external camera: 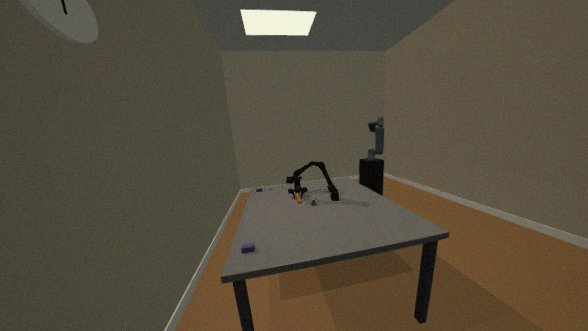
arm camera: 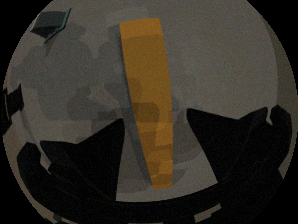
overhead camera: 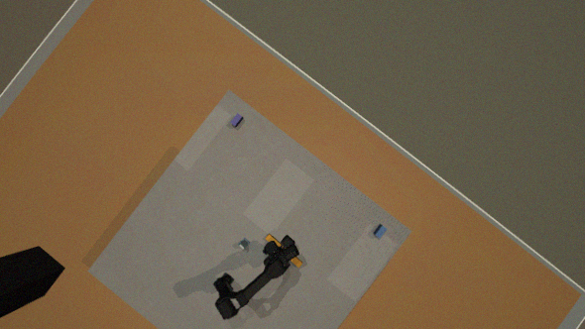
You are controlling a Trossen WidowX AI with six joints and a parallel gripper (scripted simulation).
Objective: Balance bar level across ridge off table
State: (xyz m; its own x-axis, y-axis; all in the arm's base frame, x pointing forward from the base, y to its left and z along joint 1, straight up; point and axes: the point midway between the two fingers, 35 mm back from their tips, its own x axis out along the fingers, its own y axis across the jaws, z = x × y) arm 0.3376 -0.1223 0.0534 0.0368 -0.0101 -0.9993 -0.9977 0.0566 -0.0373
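The gripper (arm camera: 156, 139) hangs spread wide over the orange bar (arm camera: 148, 90), which lies flat on the table (external camera: 319, 234) between its fingers, unpinched — so this looks like the pickup step, and next it should pinch mid-bar before carrying it to the small ridge (overhead camera: 244, 244) nearby.

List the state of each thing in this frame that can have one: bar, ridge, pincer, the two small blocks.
Orange bar: lying flat on the table, not on the ridge, between the open fingers.
Ridge: on the table beside the bar, nothing on it.
Pincer: open, straddling the bar, holding nothing.
Purple block: resting near a table corner, untouched.
Blue block: resting near another corner, untouched.
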